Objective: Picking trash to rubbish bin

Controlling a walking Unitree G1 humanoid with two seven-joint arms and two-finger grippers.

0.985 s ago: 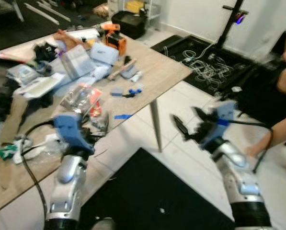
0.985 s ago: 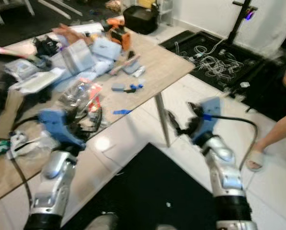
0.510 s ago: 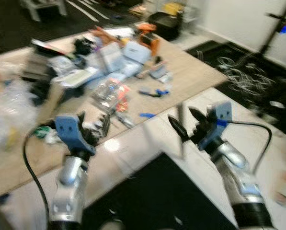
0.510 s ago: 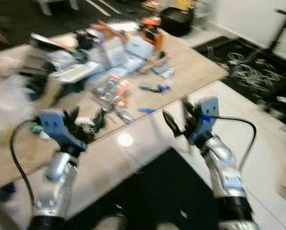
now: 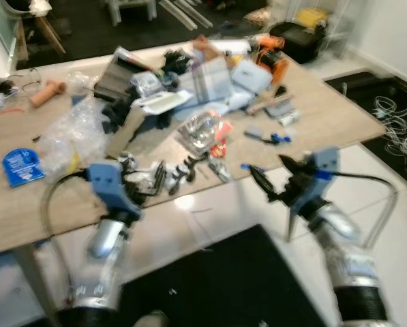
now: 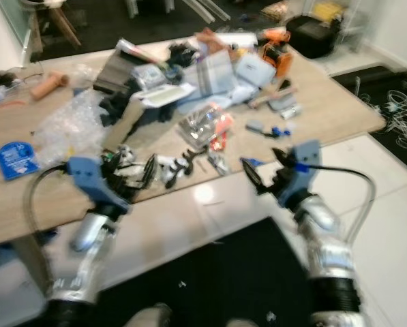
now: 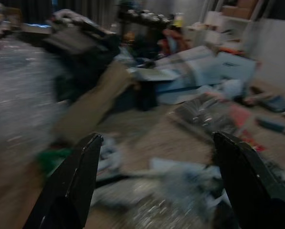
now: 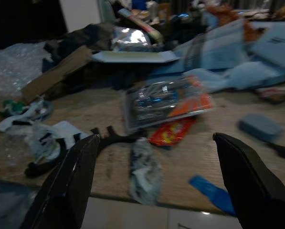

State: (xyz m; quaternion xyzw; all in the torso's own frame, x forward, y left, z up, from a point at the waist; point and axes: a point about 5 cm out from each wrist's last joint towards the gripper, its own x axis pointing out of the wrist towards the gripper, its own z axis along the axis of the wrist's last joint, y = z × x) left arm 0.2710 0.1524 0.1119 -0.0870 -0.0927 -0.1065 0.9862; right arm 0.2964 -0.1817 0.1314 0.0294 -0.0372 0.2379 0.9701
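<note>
Long wooden bench (image 5: 339, 119) across upper frame. White tiled floor (image 5: 210, 218) below, with black mat (image 5: 223, 286) at bottom centre. Tangled white cables (image 5: 397, 119) at right edge. Wooden chair legs (image 5: 43, 30) at upper left.

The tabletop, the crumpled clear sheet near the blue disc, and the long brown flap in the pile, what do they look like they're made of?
Tabletop: pale wood or wood-look laminate, matte, with faint grain. Crumpled clear sheet: thin plastic film, probably bubble wrap; translucent and crinkled with whitish glints. Brown flap: likely cardboard; flat, dull, tan, stiff-edged. Blur leaves all three uncertain.
</note>
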